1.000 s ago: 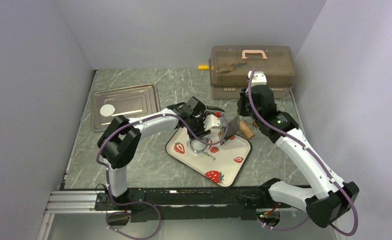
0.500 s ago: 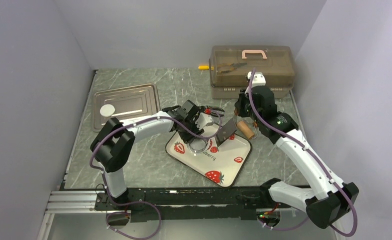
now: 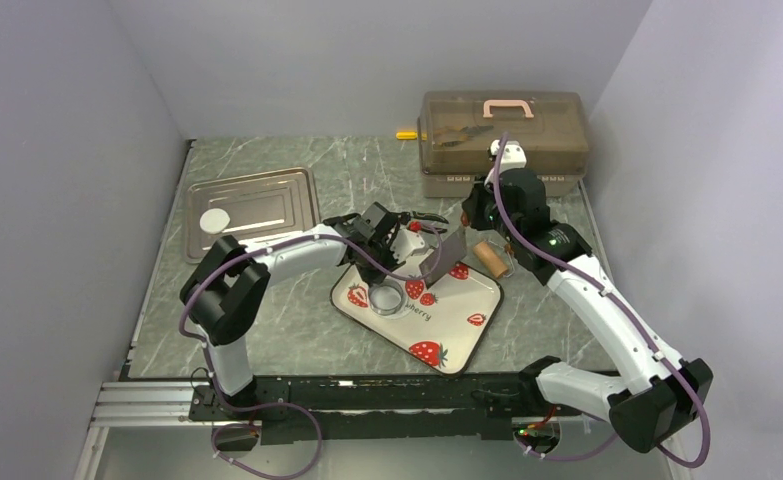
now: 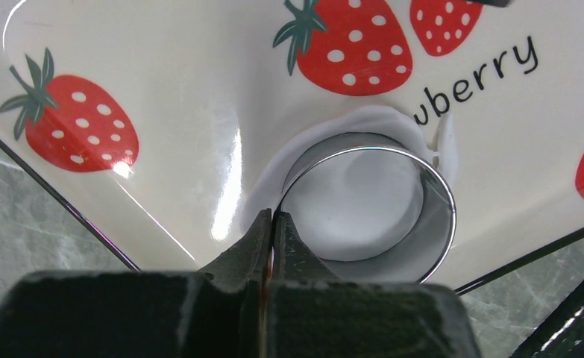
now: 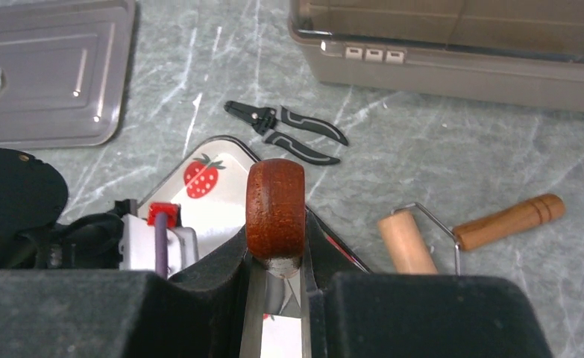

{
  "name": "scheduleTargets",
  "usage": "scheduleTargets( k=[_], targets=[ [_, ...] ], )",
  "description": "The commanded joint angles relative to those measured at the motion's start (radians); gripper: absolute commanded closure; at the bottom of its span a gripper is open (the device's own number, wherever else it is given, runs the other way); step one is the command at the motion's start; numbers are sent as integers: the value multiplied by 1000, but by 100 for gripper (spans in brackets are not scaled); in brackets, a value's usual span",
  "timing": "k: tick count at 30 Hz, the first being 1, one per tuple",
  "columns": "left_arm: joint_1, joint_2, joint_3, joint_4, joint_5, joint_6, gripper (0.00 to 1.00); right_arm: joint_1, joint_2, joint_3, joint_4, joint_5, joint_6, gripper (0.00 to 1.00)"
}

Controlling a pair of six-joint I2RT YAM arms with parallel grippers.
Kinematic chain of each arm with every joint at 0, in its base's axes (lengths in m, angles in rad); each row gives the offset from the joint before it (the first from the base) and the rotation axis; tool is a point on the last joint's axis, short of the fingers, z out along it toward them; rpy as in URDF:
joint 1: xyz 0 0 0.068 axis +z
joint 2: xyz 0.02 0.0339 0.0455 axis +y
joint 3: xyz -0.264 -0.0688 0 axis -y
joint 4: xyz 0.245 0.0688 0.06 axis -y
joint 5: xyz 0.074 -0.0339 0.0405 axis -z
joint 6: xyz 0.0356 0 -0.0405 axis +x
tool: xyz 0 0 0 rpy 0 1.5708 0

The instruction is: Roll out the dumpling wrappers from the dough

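White square strawberry-print plate (image 3: 452,305) unmoved. Right gripper (image 5: 275,261) clamped on brown wood-handled metal scraper (image 5: 275,209), blade held nearly still over plate's 1 o'clock side. Flattened white dough patch (image 4: 363,216) at plate's 9 o'clock side, w/ shiny metal ring cutter (image 4: 441,216) pressed in. Left gripper (image 4: 274,224): jaws apart a sec ago, now pinched on ring's upper-left wall. Prob. wrapper cut, ring lift-off next.

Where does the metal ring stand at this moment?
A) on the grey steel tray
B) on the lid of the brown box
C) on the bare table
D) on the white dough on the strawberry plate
D: the left wrist view shows the ring standing on the flattened dough, which lies on the strawberry plate.
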Motion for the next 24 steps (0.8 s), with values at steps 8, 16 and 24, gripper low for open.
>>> scheduleTargets(
  k=[8,16,24],
  targets=[
    [-36,-87,-78,167,44,258,100,-19,36,-64,283,-190,46,100],
    [-39,-83,-96,180,38,224,100,-17,27,-135,306,-223,108,100],
    [-43,-73,-114,213,21,183,100,27,-8,-170,207,-183,149,100]
  ],
)
